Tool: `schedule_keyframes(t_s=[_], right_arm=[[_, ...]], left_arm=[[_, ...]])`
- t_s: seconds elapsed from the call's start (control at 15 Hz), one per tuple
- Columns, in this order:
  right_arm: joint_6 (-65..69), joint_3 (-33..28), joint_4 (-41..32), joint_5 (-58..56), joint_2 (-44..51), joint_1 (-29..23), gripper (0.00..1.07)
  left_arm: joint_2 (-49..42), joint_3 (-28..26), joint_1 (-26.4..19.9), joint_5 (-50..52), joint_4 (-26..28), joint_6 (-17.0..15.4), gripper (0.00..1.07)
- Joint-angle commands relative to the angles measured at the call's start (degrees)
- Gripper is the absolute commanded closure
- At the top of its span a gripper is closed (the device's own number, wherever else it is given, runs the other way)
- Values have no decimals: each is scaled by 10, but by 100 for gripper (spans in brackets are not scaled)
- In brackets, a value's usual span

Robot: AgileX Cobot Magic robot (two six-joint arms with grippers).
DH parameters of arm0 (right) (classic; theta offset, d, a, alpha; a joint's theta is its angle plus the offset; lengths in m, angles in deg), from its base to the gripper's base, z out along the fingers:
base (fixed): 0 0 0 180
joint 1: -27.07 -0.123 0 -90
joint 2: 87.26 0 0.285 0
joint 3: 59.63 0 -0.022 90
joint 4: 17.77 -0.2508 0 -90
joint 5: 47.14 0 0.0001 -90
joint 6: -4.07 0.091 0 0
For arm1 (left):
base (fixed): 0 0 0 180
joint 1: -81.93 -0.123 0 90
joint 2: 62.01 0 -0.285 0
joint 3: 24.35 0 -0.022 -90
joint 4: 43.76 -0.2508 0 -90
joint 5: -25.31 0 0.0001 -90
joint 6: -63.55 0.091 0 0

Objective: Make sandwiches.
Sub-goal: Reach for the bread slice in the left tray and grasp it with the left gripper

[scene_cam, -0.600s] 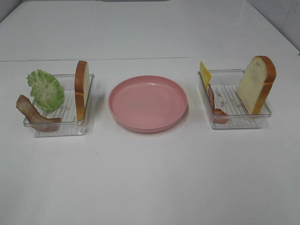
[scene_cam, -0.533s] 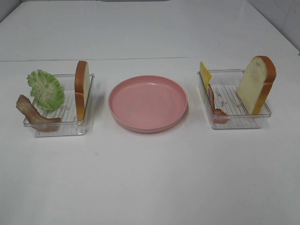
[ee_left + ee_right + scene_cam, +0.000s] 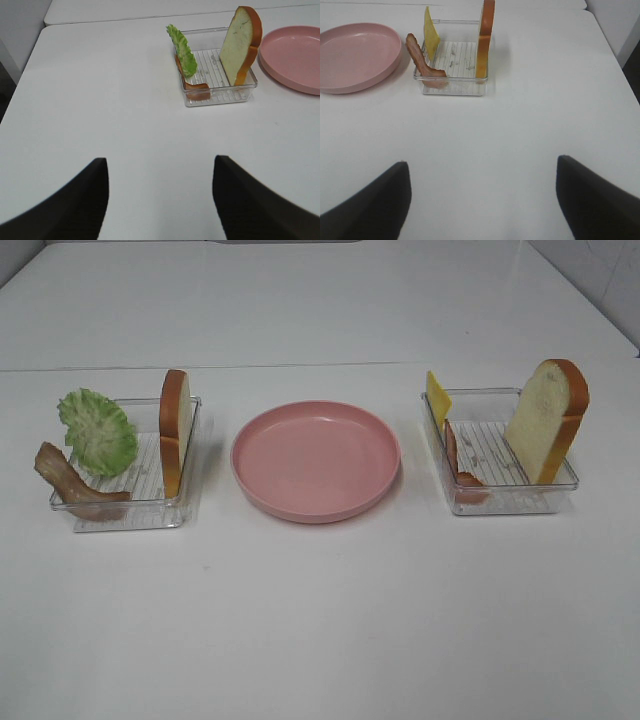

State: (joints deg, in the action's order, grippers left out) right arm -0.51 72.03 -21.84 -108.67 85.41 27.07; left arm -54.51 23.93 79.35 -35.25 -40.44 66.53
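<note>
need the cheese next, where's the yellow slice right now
In the exterior high view the yellow cheese slice leans in the far-left corner of the right clear tray, behind the bacon strip.

Figure: work surface and surroundings. A white matte tabletop (image 3: 320, 620) fills the foreground, smooth and plain. A thin straight seam (image 3: 300, 365) separates it from a second white tabletop (image 3: 300, 300) set flush behind, which carries a slight sheen. Beyond the far left corner lies a grey patch (image 3: 12, 252), floor or wall; beyond the far right corner lies a pale tiled surface (image 3: 612, 285) with faint grout lines. The left wrist view shows a rounded table corner (image 3: 52, 32) with a light grey surface (image 3: 20, 35) past it. The right wrist view shows a dark strip (image 3: 636, 80) off the table's edge. Lighting is even and diffuse; shadows are faint and soft-edged.
</note>
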Motion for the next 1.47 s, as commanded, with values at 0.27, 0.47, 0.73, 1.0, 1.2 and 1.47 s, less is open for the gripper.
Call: schedule_keyframes(t_s=[0.27, 0.47, 0.73, 1.0, 1.2, 1.47], right_arm=[[3, 0, 6, 7, 7, 0, 32], [3, 0, 6, 7, 7, 0, 32], [3, 0, 6, 7, 7, 0, 32], [3, 0, 6, 7, 7, 0, 32], [3, 0, 6, 7, 7, 0, 32], [3, 0, 6, 7, 7, 0, 32]], left_arm=[[-11, 3, -1, 6, -1, -3, 48], [-11, 3, -1, 6, -1, -3, 48], [-11, 3, -1, 6, -1, -3, 48], [17, -30, -1, 29, 5, -15, 48], [132, -66, -1, 45, 5, -47, 46], [402, -186, -1, 44, 22, -44, 42]])
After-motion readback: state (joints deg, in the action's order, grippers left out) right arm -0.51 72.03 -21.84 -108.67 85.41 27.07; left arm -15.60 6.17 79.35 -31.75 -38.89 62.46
